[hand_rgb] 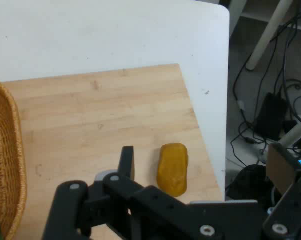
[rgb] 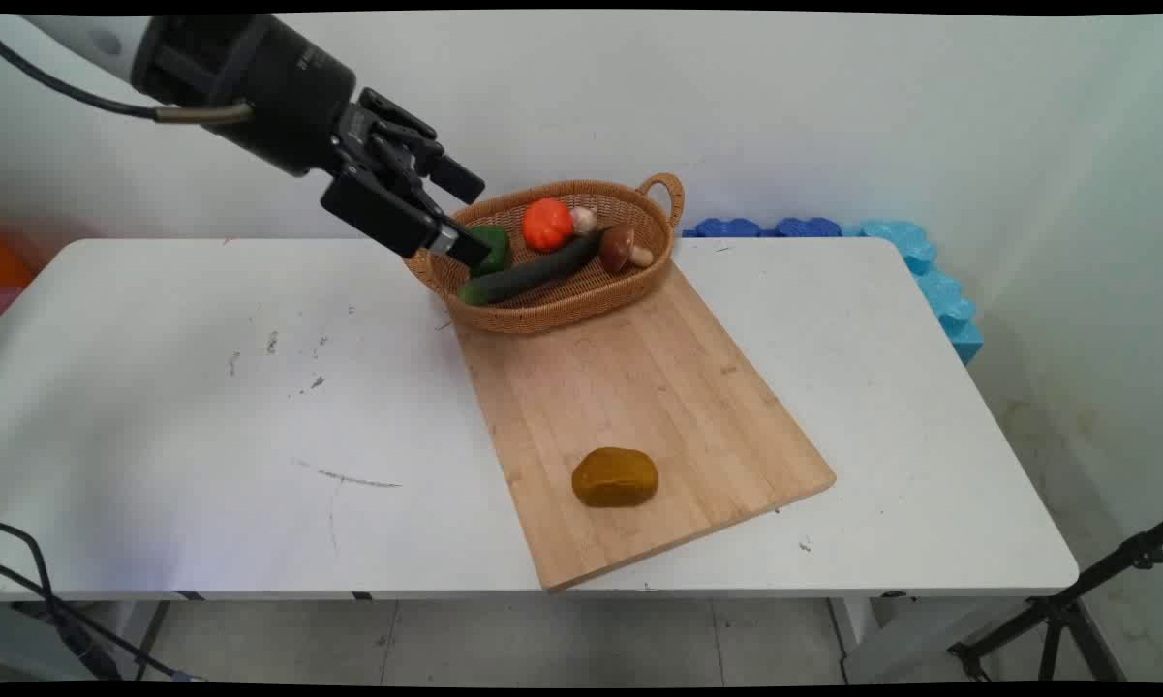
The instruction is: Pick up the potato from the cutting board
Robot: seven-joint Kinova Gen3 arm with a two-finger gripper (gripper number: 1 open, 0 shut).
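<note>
Gripper (rgb: 450, 213) is held empty, fingers apart, above the wicker basket's (rgb: 663, 247) left rim, nearest the green pepper (rgb: 494, 247) and cucumber (rgb: 533, 273). Potato (rgb: 615, 476) is seen on the cutting board (rgb: 658, 387), likely firm, light, graspable across its narrow middle.

Blue foam blocks (rgb: 891, 254) lie behind the white table (rgb: 155, 387).

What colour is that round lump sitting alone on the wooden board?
The lump is mustard yellow-brown, plain with no pattern. It shows best in the main view.
</note>
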